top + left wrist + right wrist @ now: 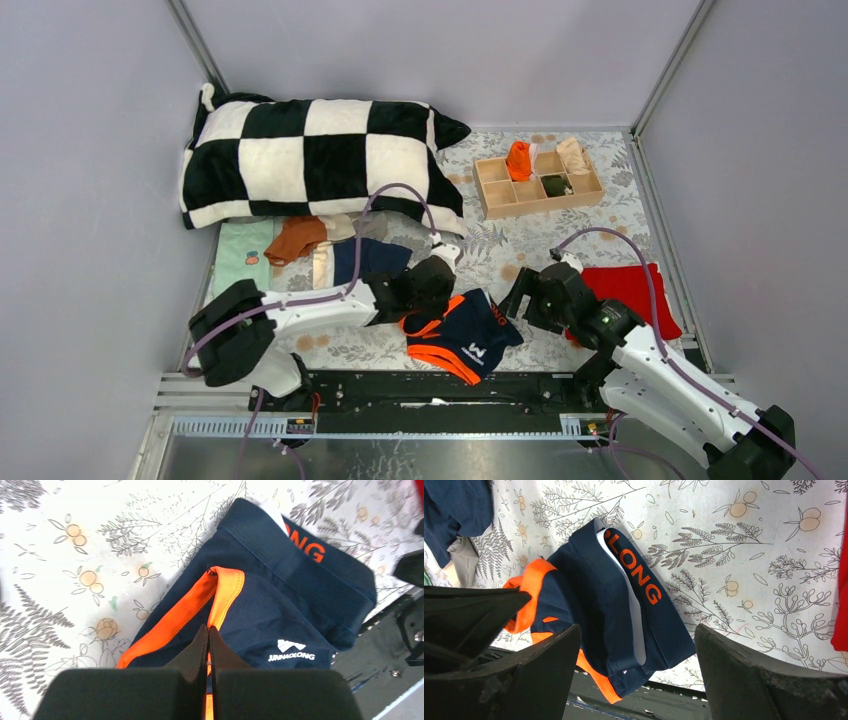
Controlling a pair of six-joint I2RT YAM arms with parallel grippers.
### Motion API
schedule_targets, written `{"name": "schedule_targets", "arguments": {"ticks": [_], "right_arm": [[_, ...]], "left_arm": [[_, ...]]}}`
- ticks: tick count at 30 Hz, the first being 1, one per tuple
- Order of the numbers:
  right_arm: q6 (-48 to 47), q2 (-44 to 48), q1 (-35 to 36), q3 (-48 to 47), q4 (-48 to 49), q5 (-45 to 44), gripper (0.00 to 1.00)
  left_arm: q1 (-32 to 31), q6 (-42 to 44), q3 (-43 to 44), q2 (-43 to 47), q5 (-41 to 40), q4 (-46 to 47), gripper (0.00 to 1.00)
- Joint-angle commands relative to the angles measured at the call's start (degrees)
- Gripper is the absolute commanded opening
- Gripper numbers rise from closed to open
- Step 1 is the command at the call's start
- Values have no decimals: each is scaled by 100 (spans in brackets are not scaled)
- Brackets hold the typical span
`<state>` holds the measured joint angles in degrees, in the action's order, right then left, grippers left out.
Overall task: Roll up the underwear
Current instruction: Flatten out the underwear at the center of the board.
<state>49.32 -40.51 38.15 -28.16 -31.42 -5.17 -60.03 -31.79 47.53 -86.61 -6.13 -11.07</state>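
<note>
Navy briefs (465, 338) overhang table (520, 250) near edge, L fingers (190, 655) pinch orange trim (227, 587)

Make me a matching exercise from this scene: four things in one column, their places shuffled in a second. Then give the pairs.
Things
1. navy underwear
2. checked pillow
3. red cloth
4. wooden box

Places
A. far left, at the back
B. far right, split into compartments
C. near right, beside the right arm
D. front centre, its orange trim pinched by the left fingers

Pairs: 1-D, 2-A, 3-C, 4-B
</note>
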Motion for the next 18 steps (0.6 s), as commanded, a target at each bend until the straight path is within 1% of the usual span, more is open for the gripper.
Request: {"name": "schedule_targets", "arguments": {"ticks": [1,3,9,13,18], "right_arm": [[27,42,26,64,22,-162,91],[34,18,26,78,66,-136,91],[17,-86,26,104,168,-103,91],[3,-175,26,96,238,-52,91],[-10,-219,30,98,259,-37,91]], "left_arm": [[145,-141,-13,618,-502,-239,0],[287,-274,-193,899,-575,-306,0],[624,-797,-783,1594,-1135,-626,0],[701,-1161,-1045,1742,-1546,-879,0],[749,-1586,-1137,1929,-2054,-1262,0]]}}
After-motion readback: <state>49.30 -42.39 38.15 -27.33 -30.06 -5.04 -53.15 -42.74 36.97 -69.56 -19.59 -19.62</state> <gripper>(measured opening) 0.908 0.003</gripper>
